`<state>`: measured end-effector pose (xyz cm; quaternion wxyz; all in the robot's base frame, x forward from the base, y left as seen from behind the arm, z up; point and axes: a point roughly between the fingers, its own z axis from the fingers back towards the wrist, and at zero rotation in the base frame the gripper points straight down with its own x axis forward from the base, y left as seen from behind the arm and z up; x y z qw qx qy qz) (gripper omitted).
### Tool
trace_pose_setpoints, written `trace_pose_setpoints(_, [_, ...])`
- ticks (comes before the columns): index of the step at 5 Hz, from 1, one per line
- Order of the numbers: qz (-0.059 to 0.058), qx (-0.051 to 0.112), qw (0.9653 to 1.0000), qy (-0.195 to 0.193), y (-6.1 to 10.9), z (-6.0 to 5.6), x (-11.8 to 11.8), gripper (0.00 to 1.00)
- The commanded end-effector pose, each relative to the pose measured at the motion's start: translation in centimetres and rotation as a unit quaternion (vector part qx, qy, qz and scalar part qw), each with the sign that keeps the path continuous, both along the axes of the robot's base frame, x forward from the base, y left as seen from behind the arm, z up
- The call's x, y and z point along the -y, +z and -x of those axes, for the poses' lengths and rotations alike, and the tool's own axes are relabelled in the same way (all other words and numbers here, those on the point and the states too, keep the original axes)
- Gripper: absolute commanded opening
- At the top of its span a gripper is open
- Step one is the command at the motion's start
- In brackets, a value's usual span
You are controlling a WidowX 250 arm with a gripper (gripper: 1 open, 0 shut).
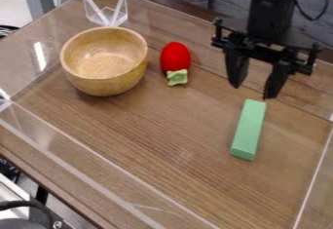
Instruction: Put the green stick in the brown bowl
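The green stick [247, 129] lies flat on the wooden table at the right, its long side running toward me. My gripper [256, 81] hangs just above the stick's far end, open, with its two dark fingers [236, 75] spread apart and nothing between them. The brown bowl [104, 61] stands upright at the left of the table, well away from the stick, and it looks empty.
A red strawberry-like toy [174, 60] with a small green leaf sits between bowl and gripper. Clear plastic walls [78, 160] edge the table along the front and left. A clear plastic piece [104, 9] stands behind the bowl.
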<state>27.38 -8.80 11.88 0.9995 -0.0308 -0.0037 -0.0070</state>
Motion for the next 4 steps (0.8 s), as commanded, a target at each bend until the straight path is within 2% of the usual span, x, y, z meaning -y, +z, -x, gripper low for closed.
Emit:
trace_pose_setpoints(1, [0.003,0.011,0.9994,-0.034,-0.1,-0.2,0.1,0.00])
trace_pose_setpoints(3, [0.001,0.006,0.9991,-0.042,0.4,-0.2,0.5,0.00])
trace_pose_setpoints(4, [0.002,0.007,0.9999,-0.008,1.1,0.3,-0.2,0.00])
